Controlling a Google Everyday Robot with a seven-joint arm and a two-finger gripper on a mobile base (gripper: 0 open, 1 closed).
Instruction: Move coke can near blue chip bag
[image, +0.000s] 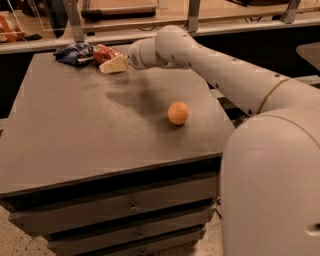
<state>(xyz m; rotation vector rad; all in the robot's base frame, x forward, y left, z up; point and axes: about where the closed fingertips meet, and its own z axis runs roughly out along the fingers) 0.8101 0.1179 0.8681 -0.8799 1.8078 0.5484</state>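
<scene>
The coke can (103, 52) is red and lies on its side at the far left of the table top. It rests right against the crumpled blue chip bag (74, 53), which is on its left. My gripper (113, 65) is low over the table just to the right of the can, touching or almost touching it. The arm reaches in from the right across the back of the table.
An orange ball (178, 113) sits on the dark table (75, 145) right of centre. The table's back edge runs just behind the can and the bag, with a shelf rail beyond. Drawers are below the front edge. My white base fills the lower right.
</scene>
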